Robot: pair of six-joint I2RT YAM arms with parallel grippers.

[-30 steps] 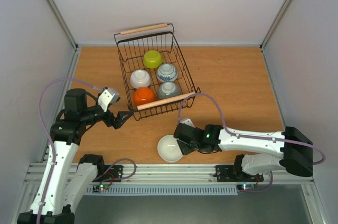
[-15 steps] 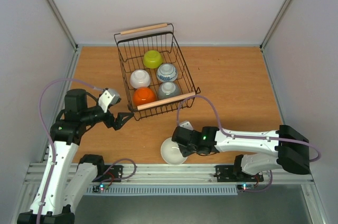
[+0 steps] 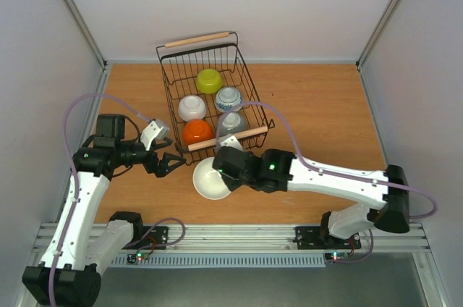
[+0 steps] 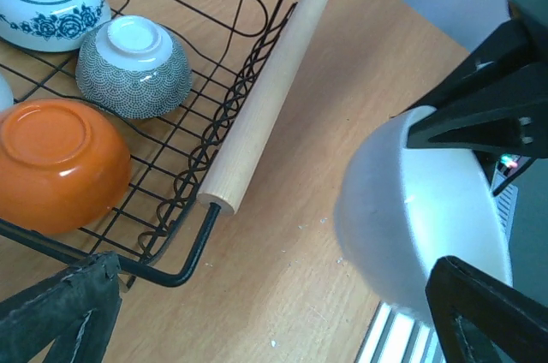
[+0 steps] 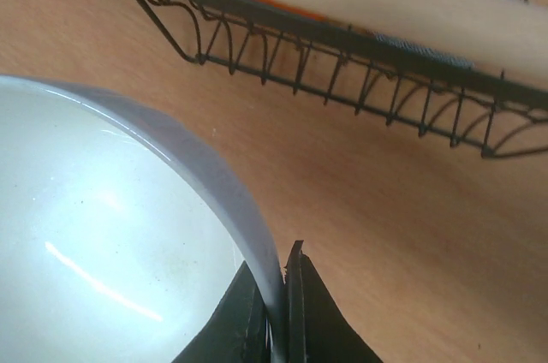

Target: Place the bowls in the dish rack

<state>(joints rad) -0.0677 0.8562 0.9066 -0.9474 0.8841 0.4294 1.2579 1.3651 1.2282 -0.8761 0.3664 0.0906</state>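
White bowl [image 3: 210, 180], the last one outside the rack [image 3: 197, 47], has just travelled. A second ago it hung low near the table's [image 3: 318, 104] front edge; now the right arm has swung it toward 11 o'clock. It sits at the rack's 6 o'clock, just short of the near handle [image 3: 228, 138]. It looks lifted off the wood and tipped, with its mouth facing up and toward 7 o'clock.

The right gripper [image 3: 228, 169] is nearly closed on the rim. In the wrist view one finger lies inside the bowl and the other outside it.

The left gripper [image 3: 168, 164] has barely shifted. It waits at the bowl's 9 o'clock with its jaws spread wide and holding nothing.

Inside the rack lie the orange [image 3: 197, 132], grey [image 3: 231, 123], second white [image 3: 192, 108], blue-and-white [image 3: 228, 98] and yellow-green [image 3: 209, 80] bowls.

So five bowls are loaded and the sixth is on its way. The carry looks about half done. The bowl must still rise over the handle and head toward 12 o'clock. Bare wire seems to remain near the yellow-green bowl. Clipping the handle looks like the main risk.
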